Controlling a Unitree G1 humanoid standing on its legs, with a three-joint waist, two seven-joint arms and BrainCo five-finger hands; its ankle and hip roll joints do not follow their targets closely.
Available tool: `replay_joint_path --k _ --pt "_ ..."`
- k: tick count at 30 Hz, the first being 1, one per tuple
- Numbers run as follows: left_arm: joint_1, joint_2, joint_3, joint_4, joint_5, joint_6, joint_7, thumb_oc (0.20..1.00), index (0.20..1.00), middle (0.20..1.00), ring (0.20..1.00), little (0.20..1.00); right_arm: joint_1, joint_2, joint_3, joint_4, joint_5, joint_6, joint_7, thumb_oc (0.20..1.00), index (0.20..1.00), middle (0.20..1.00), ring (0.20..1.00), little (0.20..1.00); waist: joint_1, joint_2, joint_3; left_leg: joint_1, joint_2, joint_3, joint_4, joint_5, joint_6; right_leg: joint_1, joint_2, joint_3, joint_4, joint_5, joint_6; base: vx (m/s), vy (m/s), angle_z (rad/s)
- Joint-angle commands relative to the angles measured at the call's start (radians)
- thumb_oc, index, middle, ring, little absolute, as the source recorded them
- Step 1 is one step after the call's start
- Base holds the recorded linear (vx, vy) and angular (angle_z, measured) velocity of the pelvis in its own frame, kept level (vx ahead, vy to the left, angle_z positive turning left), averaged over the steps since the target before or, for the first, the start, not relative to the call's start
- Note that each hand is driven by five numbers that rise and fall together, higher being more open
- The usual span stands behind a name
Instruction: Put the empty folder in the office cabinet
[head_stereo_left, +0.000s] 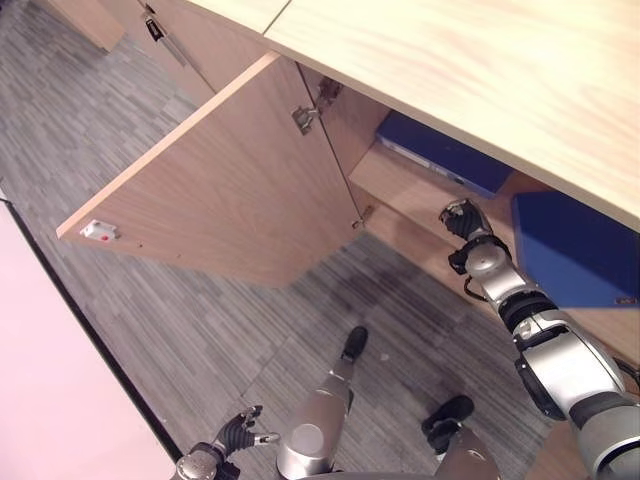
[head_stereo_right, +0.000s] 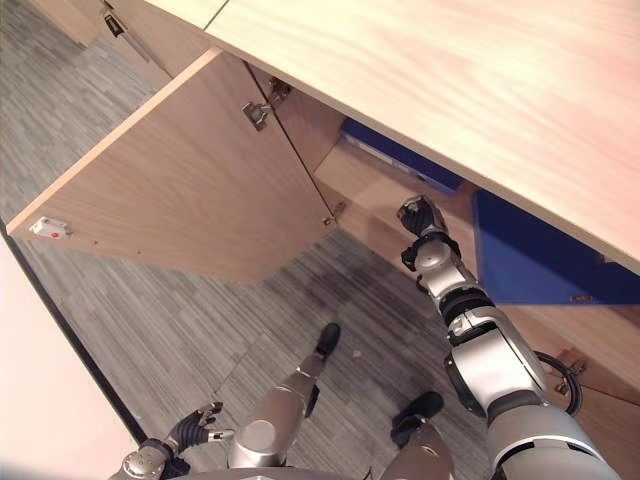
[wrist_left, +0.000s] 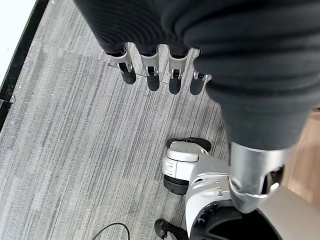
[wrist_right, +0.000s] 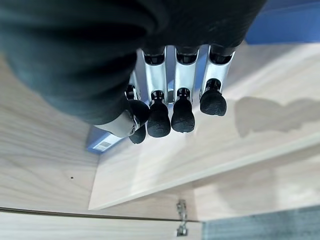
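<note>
A blue folder (head_stereo_left: 440, 150) lies flat on the shelf (head_stereo_left: 400, 185) deep inside the open office cabinet. A second blue folder (head_stereo_left: 575, 250) rests further right under the cabinet top. My right hand (head_stereo_left: 462, 220) reaches to the shelf's front edge between the two folders, fingers (wrist_right: 182, 112) nearly closed. In the right wrist view a blue corner with a white label (wrist_right: 102, 144) shows past the fingers. My left hand (head_stereo_left: 235, 432) hangs low over the carpet, fingers (wrist_left: 150, 75) straight and empty.
The cabinet door (head_stereo_left: 220, 190) stands swung wide open to the left, with a hinge (head_stereo_left: 305, 118) at its inner edge. The light wood cabinet top (head_stereo_left: 480, 70) overhangs the shelf. Grey carpet (head_stereo_left: 180, 330) lies below, and a pale panel (head_stereo_left: 50, 390) borders the left.
</note>
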Motion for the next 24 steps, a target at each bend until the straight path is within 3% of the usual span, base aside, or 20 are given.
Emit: replay_joint_path --k 1,4,5,7,8,9,12,13,14,15,16,24 --pt "-0.005 0.03 -0.07 -0.01 -0.031 -0.007 0.006 1.0 1.0 1.0 1.0 1.0 -0.069 -0.044 0.041 0.019 0.027 -0.021 -0.02 0.2 0.2 0.2 0.2 0.2 0.026 0.01 0.001 0.01 0.011 -0.004 -0.047 -0.034 -0.004 -0.035 -0.021 0.083 0.054 -0.006 0.061 0.0 0.0 0.0" --pt "-0.008 0.034 -0.072 -0.013 -0.034 -0.008 0.006 1.0 1.0 1.0 1.0 1.0 -0.075 -0.059 0.04 0.042 0.025 -0.017 -0.021 0.2 0.2 0.2 0.2 0.2 0.026 0.018 0.01 0.003 0.009 -0.005 -0.047 -0.032 -0.004 -0.045 -0.024 0.083 0.06 -0.006 0.061 0.02 -0.015 0.04" --pt "-0.008 0.036 -0.073 -0.013 -0.037 -0.008 0.005 1.0 1.0 1.0 1.0 1.0 -0.078 -0.067 0.04 0.053 0.023 -0.015 -0.021 0.2 0.2 0.2 0.2 0.2 0.022 0.015 0.009 0.016 0.012 -0.006 -0.056 -0.053 -0.008 -0.043 -0.023 0.096 0.072 -0.042 0.072 0.08 -0.061 0.03" --pt "-0.01 0.039 -0.076 -0.015 -0.04 -0.009 0.004 1.0 1.0 1.0 1.0 1.0 -0.081 -0.081 0.036 0.071 0.027 -0.011 -0.02 0.2 0.2 0.2 0.2 0.2 0.023 0.02 0.016 0.011 0.011 -0.006 -0.055 -0.051 -0.008 -0.05 -0.027 0.097 0.081 -0.044 0.072 -0.02 -0.003 0.11" --pt "-0.011 0.041 -0.08 -0.02 -0.046 -0.008 0.005 1.0 1.0 1.0 1.0 1.0 -0.084 -0.092 0.029 0.08 0.035 -0.01 -0.021 0.2 0.2 0.2 0.2 0.2 0.027 0.031 0.028 -0.005 0.006 -0.006 -0.046 -0.029 -0.004 -0.064 -0.032 0.088 0.077 -0.011 0.061 -0.01 0.0 0.11" --pt "-0.012 0.04 -0.08 -0.019 -0.046 -0.007 0.005 1.0 1.0 1.0 1.0 1.0 -0.084 -0.093 0.031 0.08 0.035 -0.01 -0.02 0.2 0.2 0.2 0.2 0.2 0.023 0.025 0.022 0.008 0.009 -0.005 -0.056 -0.05 -0.008 -0.058 -0.029 0.1 0.084 -0.044 0.073 -0.01 0.001 0.04" --pt "-0.018 0.044 -0.082 -0.019 -0.052 -0.006 0.005 1.0 1.0 1.0 1.0 1.0 -0.097 -0.118 0.029 0.093 0.036 -0.005 -0.024 0.2 0.2 0.2 0.2 0.2 0.024 0.036 0.033 -0.003 0.009 -0.005 -0.054 -0.048 -0.008 -0.076 -0.034 0.101 0.092 -0.044 0.074 -0.02 0.005 0.06" --pt "-0.019 0.045 -0.082 -0.02 -0.051 -0.006 0.005 1.0 1.0 1.0 1.0 1.0 -0.098 -0.119 0.028 0.094 0.036 -0.005 -0.024 0.2 0.2 0.2 0.2 0.2 0.029 0.043 0.04 -0.016 0.006 -0.005 -0.045 -0.027 -0.005 -0.084 -0.037 0.089 0.087 -0.011 0.062 0.0 0.0 0.0" --pt "-0.02 0.045 -0.084 -0.021 -0.055 -0.007 0.004 1.0 1.0 1.0 1.0 1.0 -0.105 -0.128 0.029 0.1 0.037 -0.004 -0.024 0.2 0.2 0.2 0.2 0.2 0.024 0.04 0.038 -0.005 0.008 -0.004 -0.053 -0.048 -0.009 -0.083 -0.038 0.104 0.101 -0.048 0.074 -0.02 0.027 -0.05" --pt "-0.004 0.129 -0.088 -0.075 0.014 -0.04 0.041 1.0 1.0 1.0 1.0 1.0 -0.095 -0.179 0.04 0.084 0.024 -0.022 -0.03 0.2 0.2 0.2 0.2 0.2 0.029 0.052 0.046 -0.007 0.007 -0.001 -0.054 -0.045 -0.01 -0.091 -0.043 0.107 0.11 -0.05 0.075 0.07 0.018 0.1" --pt "-0.025 0.078 -0.107 -0.045 -0.028 -0.021 -0.045 1.0 1.0 1.0 1.0 1.0 -0.115 -0.161 0.04 0.08 0.018 -0.03 -0.037 0.2 0.2 0.2 0.2 0.2 0.009 0.057 0.057 -0.01 0.005 0.005 -0.057 -0.045 -0.01 -0.105 -0.042 0.116 0.114 -0.051 0.076 -0.03 0.072 0.11" --pt "-0.013 0.101 -0.114 -0.12 -0.086 -0.027 -0.042 1.0 1.0 1.0 1.0 1.0 -0.165 -0.198 0.044 0.108 0.015 -0.024 -0.05 0.2 0.2 0.2 0.2 0.2 0.004 0.067 0.066 -0.02 0.002 0.011 -0.056 -0.044 -0.008 -0.125 -0.048 0.128 0.126 -0.053 0.077 0.0 0.007 -0.05"
